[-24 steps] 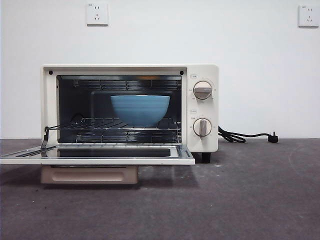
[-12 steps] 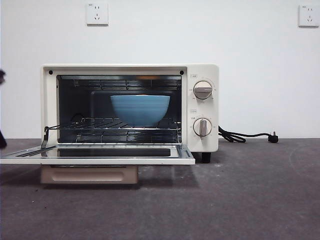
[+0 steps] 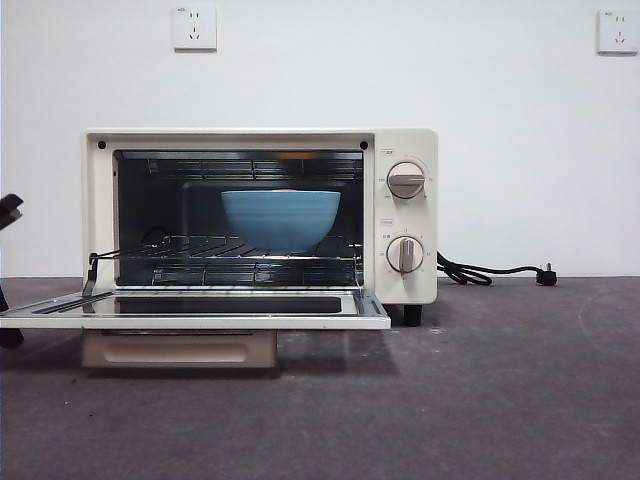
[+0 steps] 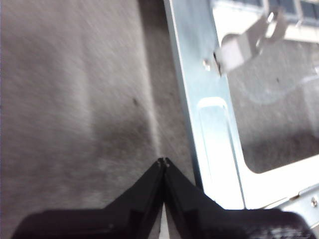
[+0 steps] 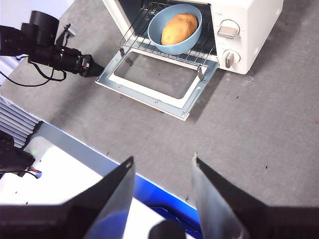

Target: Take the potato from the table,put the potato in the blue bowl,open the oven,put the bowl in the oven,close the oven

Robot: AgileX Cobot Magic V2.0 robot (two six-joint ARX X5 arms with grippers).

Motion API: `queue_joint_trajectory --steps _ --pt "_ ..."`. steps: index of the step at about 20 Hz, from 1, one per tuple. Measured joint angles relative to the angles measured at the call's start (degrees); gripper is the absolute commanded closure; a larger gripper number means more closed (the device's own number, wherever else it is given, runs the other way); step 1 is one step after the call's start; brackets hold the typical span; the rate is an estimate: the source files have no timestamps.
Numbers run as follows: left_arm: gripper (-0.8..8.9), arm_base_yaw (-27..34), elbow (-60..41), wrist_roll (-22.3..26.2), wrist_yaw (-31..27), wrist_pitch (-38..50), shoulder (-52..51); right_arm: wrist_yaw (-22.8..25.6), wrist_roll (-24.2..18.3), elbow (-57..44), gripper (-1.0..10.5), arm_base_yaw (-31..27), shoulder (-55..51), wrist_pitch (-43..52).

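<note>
Front view: left end effector (image 3: 8,210) is just a black tip poking in at the left edge, beside the dropped oven door (image 3: 195,308). To its right the blue bowl (image 3: 280,220) sits on the rack inside the oven (image 3: 260,215), then the two knobs, then the cord trailing off over the worktop (image 3: 480,400).

Left wrist view: left end effector (image 4: 163,162) has its jaws pinched together, holding nothing. It hangs low over the worktop just off the side edge of the door frame (image 4: 214,144), close but I can't tell if it's touching.

Right wrist view: right end effector (image 5: 162,164) is partly open and empty, parked high and well apart from the oven. From up here you can see the potato (image 5: 180,28) lying in the bowl.

Step in hand: pretty sure only closing the oven is left, everything else looks done.

Next move: my guess, the left one needs to get under the door's edge and swing it up till it shuts.
</note>
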Motion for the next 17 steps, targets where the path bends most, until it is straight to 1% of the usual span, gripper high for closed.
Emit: queue_joint_trajectory --steps 6,9,12,17 --pt "8.22 0.2 0.0 0.6 4.6 0.1 1.6 0.2 0.0 0.0 7.6 0.0 0.0 0.1" --pt "8.22 0.9 0.0 0.5 8.1 0.9 1.8 0.2 0.1 0.0 7.6 0.0 0.0 0.3" --pt "8.22 1.8 -0.2 -0.7 12.5 2.4 1.9 0.2 0.2 0.0 7.6 0.0 0.0 0.2" --pt "8.22 3.1 -0.2 -5.1 20.1 8.5 1.8 0.2 0.2 0.0 7.6 0.0 0.0 0.2"
